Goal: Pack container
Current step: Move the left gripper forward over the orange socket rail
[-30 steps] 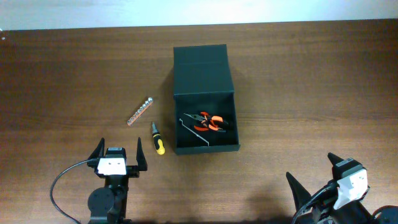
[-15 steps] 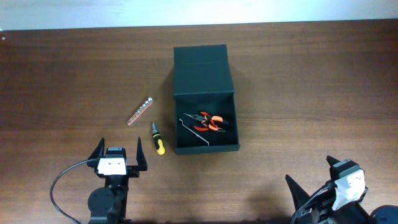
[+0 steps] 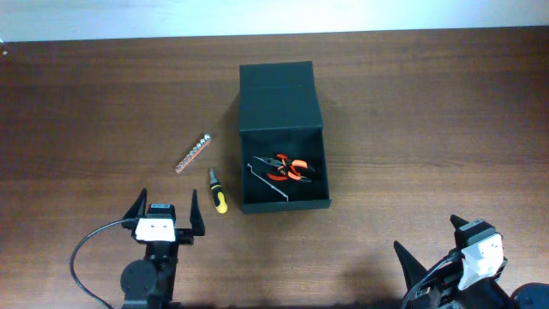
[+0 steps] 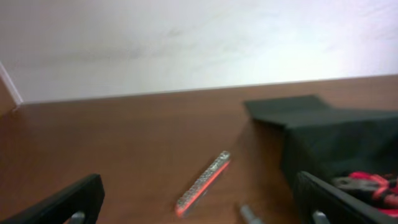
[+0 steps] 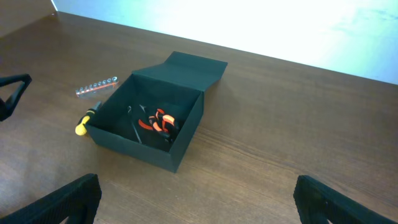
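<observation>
left gripper point(image 3: 165, 208) low left, fingers are held wide apart | bit strip point(image 3: 194, 153) and screwdriver point(image 3: 218, 190) are laid just left of box point(image 3: 285, 204) | box is set in the middle, lid point(image 3: 277, 86) folded back, pliers point(image 3: 292, 168) kept inside | right gripper point(image 3: 426, 232) low right, fingers are held apart

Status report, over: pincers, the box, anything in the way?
Left pincer and right pincer open, empty. Dark green-black matte rectangular box lid open, orange-handled pliers inside. Yellow-handled screwdriver and silver bit strip outside, left of it.
</observation>
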Robot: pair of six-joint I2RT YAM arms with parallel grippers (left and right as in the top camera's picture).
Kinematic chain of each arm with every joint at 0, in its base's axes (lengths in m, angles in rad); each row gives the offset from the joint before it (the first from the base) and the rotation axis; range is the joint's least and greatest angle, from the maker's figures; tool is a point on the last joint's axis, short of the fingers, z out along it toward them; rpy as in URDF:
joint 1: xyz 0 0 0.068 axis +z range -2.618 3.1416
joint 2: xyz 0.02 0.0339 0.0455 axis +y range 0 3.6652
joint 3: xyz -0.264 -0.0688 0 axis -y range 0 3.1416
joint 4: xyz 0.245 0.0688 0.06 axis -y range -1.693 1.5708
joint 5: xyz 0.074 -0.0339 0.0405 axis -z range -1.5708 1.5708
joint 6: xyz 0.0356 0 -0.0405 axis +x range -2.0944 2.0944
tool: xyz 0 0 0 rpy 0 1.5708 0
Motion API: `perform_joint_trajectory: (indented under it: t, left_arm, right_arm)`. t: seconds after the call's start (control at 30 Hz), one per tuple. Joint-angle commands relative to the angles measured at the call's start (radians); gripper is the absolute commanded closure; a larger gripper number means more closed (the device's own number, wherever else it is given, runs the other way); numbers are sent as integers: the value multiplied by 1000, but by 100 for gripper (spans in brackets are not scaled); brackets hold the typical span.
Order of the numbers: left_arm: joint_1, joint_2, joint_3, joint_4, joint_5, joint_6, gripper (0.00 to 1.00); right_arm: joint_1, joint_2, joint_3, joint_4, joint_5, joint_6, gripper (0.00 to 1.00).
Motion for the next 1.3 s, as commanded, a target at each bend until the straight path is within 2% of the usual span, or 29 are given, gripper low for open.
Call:
perform_joint_trajectory:
  t: [0.0, 0.17, 0.3, 0.63, 0.73, 0.87, 0.97, 1.27]
  left_arm:
    - [-3, -8, -4, 61, 146, -6, 1]
    - [-3, 41, 36, 127, 157, -37, 1]
    - [-3, 147, 121, 127, 120, -74, 1]
    - [-3, 549, 461, 123, 64, -76, 1]
    - [-3, 675, 553, 119, 9, -135, 1]
    - [-3, 830, 655, 69, -46, -231, 1]
    - [-3, 932, 721, 35, -35, -230, 1]
    - [-3, 1186, 938, -203, 4, -230, 1]
  right_arm:
    - [-8, -3, -9, 2, 2, 9, 1]
    - [-8, -3, -9, 2, 2, 9, 1]
    - [-8, -3, -9, 2, 2, 9, 1]
    - [-8, -3, -9, 2, 2, 9, 1]
    - [-8, -3, -9, 2, 2, 9, 1]
    - [-8, -3, -9, 2, 2, 9, 1]
    - [-8, -3, -9, 2, 2, 9, 1]
    - [-8, -3, -9, 2, 2, 9, 1]
